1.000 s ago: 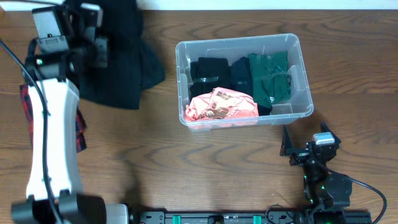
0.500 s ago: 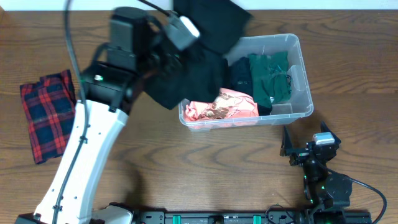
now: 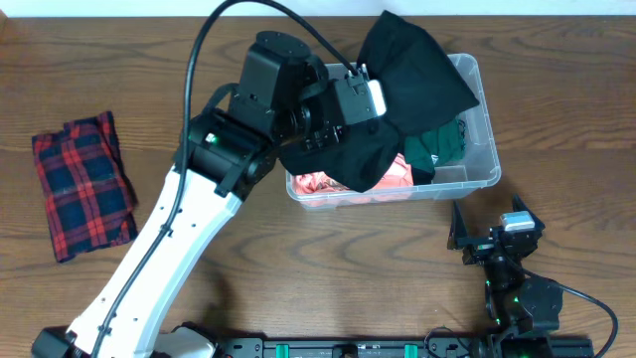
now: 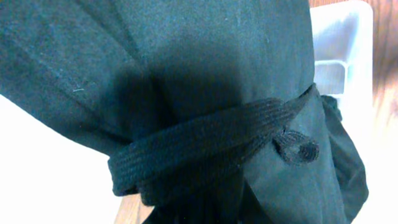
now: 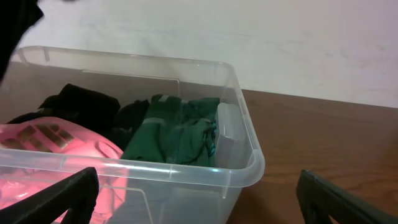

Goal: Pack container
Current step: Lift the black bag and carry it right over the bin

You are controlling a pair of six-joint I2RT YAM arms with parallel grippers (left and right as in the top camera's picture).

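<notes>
We see a plaid cloth (image 3: 81, 184) lying flat at the left end of the wooden bench (image 3: 328, 268). Well apart from it, a pink garment (image 3: 310, 184) lies beside a green garment (image 3: 437, 147), a black cloth (image 3: 417, 70) hanging partly over both.

The white left arm (image 3: 149, 259) rises from the near left and stretches diagonally toward the far middle, its black wrist (image 3: 283, 85) turned to the right. The left claw (image 3: 370, 97) is clamped on a black garment (image 3: 417, 70), which hides its fingers. The right arm (image 3: 522, 298) sits folded low at the near right. The right claw (image 3: 487, 224) is spread wide and holds nothing, its fingers (image 5: 56, 198) pointing away.
</notes>
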